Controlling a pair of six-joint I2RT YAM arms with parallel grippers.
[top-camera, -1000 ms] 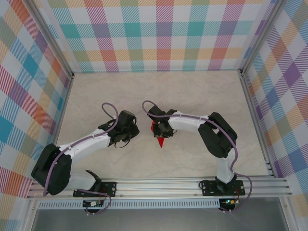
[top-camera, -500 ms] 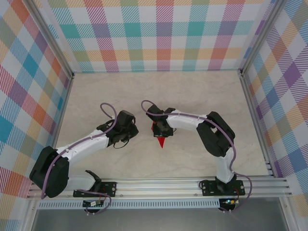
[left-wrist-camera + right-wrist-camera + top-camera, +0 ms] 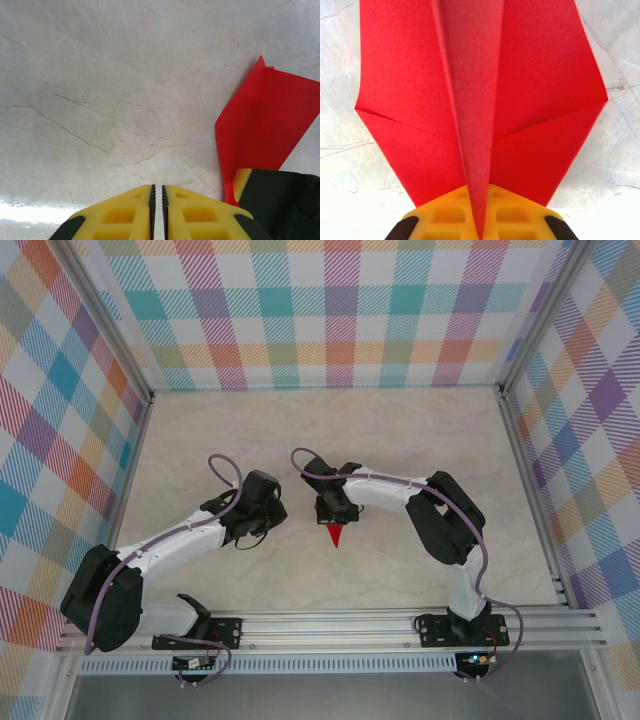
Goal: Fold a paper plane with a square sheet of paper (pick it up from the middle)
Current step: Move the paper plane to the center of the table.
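Two grippers are sitting near the middle of the table [image 3: 420, 430], and we are using them for different jobs.

We are clamping the right gripper [image 3: 480, 231] on the paper plane [image 3: 540, 100]. Its yellow fingers [image 3: 445, 217] are pressing together on the raised centre ridge [image 3: 470, 130], with one red wing spreading flat to each side. We are judging this grip point as deliberate: the ridge is probably the stiffest line of the folded paper, so the wings are lying symmetrical rather than sagging.

From above, the plane is projecting from under that gripper, its pointed nose [image 3: 337, 540] aiming toward the arm bases. We cannot tell whether the nose is touching the surface.

We are holding the left gripper [image 3: 157, 202] just beside the plane, on its left, gripping nothing. Its pads are drawn together with only a hairline slit between them, and bare table is showing beyond them. In its wrist view, one wing is rising at the right edge, above a finger of the right gripper. This placing is probably keeping the left gripper clear of the wing — yet near enough to assist.

We are judging the folding as largely complete, since the dart outline and centre crease are formed. Thin paper may slip or tear under a sideways pull, so any lift calls for a straight, gentle motion
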